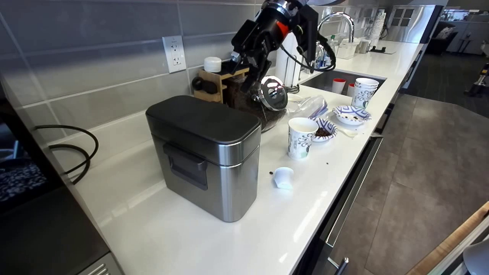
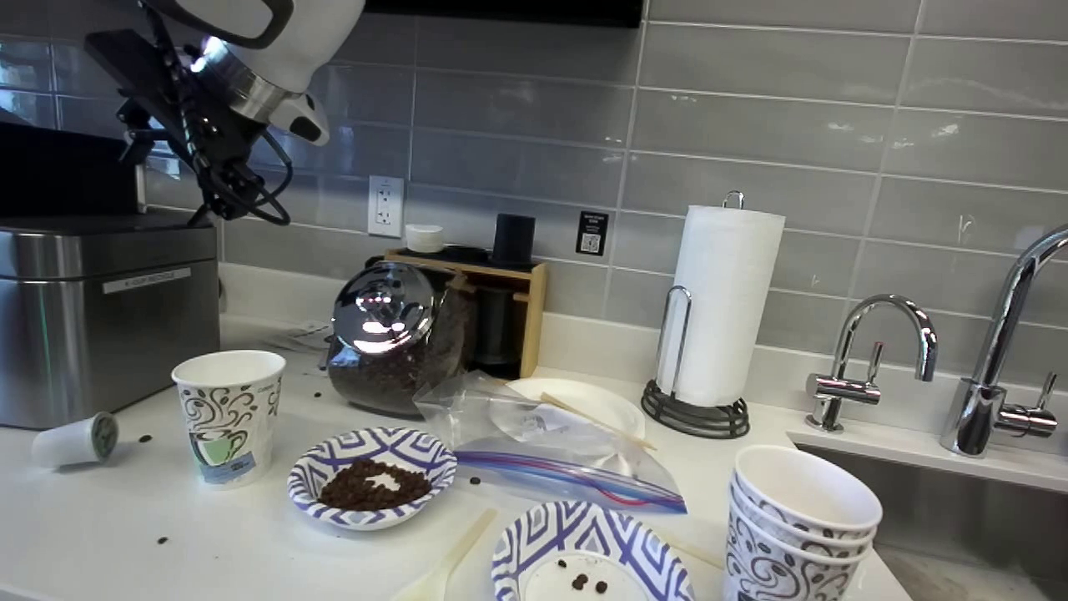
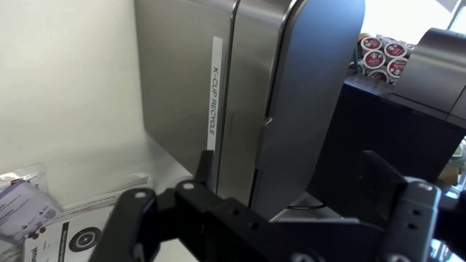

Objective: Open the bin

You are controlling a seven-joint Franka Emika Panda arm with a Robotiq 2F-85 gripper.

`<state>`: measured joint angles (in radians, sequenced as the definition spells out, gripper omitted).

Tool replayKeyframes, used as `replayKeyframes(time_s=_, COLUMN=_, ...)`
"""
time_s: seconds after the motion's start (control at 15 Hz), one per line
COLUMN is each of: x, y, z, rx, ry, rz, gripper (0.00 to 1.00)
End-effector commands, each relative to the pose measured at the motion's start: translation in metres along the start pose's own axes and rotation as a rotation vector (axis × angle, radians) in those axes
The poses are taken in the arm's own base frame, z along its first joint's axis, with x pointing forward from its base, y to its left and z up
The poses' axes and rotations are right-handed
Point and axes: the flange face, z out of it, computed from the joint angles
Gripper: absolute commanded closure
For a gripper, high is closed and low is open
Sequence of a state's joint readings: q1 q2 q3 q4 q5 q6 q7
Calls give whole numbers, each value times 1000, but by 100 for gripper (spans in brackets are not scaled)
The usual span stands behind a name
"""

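The bin (image 1: 238, 187) is a brushed steel box with a dark flat lid (image 1: 202, 120), standing upright on the counter with the lid closed. It shows partly at the left of an exterior view (image 2: 158, 325), with a white label on its side. In the wrist view the bin (image 3: 178, 72) is turned sideways, and the label reads "K-CUP RECYCLE". My gripper (image 3: 287, 154) is open, its fingers wide apart with nothing between them. In both exterior views the gripper (image 1: 243, 74) is in the air near the bin's labelled side, at or above lid height; it seems apart from the bin.
A glass jar of beans (image 2: 400, 342) lies tilted beside the bin, before a wooden shelf (image 2: 534, 325). A paper cup (image 1: 300, 139), a white pod (image 1: 283, 177) and patterned bowls (image 2: 375, 484) stand nearby. A dark machine (image 1: 38, 214) stands on the bin's opposite side.
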<state>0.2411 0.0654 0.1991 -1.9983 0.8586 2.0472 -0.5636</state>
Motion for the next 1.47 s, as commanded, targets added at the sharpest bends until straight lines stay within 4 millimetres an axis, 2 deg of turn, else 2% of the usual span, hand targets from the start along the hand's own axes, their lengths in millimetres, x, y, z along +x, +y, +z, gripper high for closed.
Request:
replayKeyframes(time_s=0.0, x=14, y=2, z=18, rx=102, ry=-30, rz=-7, gripper=0)
replayKeyframes(time_s=0.67, x=28, y=10, z=54, rx=224, ry=-29, rz=22, gripper=0)
replayKeyframes(time_s=1.07, x=31, y=10, z=61, rx=258, ry=-45, rz=38, gripper=0)
replayKeyframes(time_s=1.4, x=32, y=9, z=59, rx=272, ry=-58, rz=41, gripper=0)
